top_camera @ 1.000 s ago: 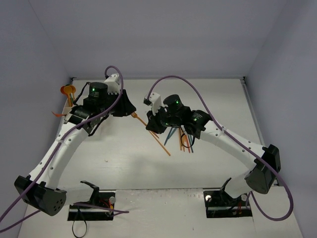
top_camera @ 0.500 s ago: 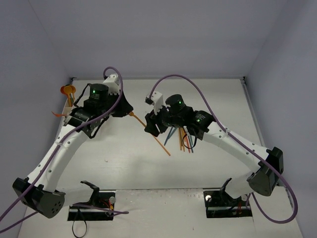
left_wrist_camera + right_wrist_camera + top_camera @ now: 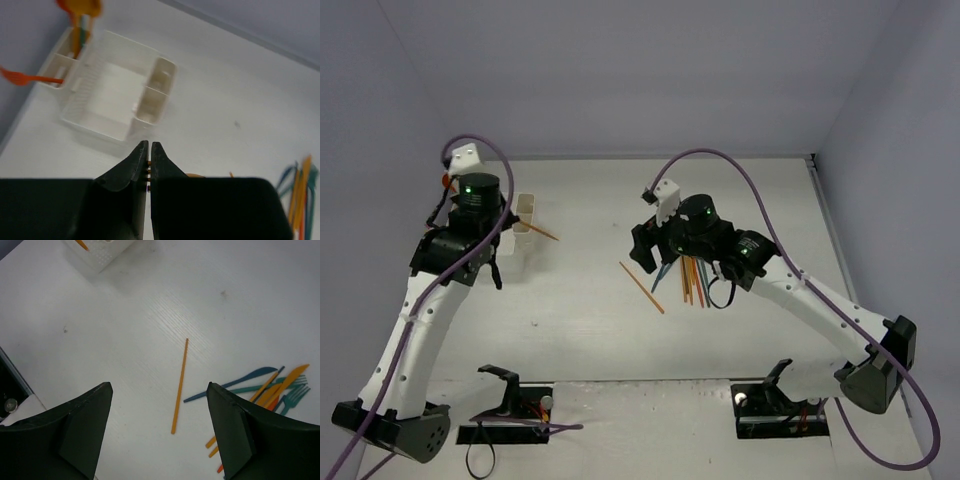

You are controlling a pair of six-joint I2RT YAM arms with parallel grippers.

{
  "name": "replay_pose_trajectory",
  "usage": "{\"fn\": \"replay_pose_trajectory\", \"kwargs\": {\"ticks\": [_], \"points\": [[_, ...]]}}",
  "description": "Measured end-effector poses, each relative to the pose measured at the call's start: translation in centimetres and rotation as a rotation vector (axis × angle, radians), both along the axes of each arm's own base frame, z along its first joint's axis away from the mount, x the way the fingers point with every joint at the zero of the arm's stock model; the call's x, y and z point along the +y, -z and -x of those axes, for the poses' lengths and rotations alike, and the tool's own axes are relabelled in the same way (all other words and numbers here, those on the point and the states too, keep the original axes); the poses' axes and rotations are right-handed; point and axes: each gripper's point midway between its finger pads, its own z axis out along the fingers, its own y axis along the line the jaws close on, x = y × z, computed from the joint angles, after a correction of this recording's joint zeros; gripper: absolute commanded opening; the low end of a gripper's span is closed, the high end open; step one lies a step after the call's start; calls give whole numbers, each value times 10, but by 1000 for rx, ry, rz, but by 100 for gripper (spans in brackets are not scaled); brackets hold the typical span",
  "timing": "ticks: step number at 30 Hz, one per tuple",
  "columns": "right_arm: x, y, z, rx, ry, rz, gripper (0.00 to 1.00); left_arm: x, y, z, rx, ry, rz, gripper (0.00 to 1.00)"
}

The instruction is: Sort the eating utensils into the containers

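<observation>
A pale desk boxed in by plain lilac-grey walls is carrying the whole job, and the sorting is looking barely begun. The containers — a white tray of joined bins — are lying just ahead of the left gripper. The narrow bins on the tray's far-left side are holding an orange spoon and an orange fork that is poking out over the edge. The wide middle bin and the two small bins nearest the jaws are showing nothing inside.

The left jaws are pinching together on an orange stick, which is jutting out sideways from them beside the tray. Whether one end is reaching over a bin I cannot tell, but it is not yet dropped in.

The right gripper is hovering with its jaws spread wide and gripping nothing. A second orange stick is lying flat on the desk directly below the gap between them. Off to the right of those jaws the pile of orange, teal, blue and red utensils is waiting — most of the work, I judge, is lying there.
</observation>
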Motion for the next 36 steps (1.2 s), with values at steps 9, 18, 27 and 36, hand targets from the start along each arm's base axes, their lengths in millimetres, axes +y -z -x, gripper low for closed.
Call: {"fn": "replay_pose_trajectory", "kwargs": {"ticks": [9, 18, 27, 36], "points": [[-60, 20, -10, 45, 161, -2, 75, 141, -24, 21, -43, -565, -71, 0], [-71, 1, 2, 0, 162, -41, 76, 193, -11, -11, 0, -712, -117, 0], [-81, 8, 7, 6, 182, -19, 78, 220, 20, -42, 84, -715, -171, 0], [-83, 12, 7, 17, 187, -9, 78, 218, 41, -55, 89, -679, -157, 0]]}}
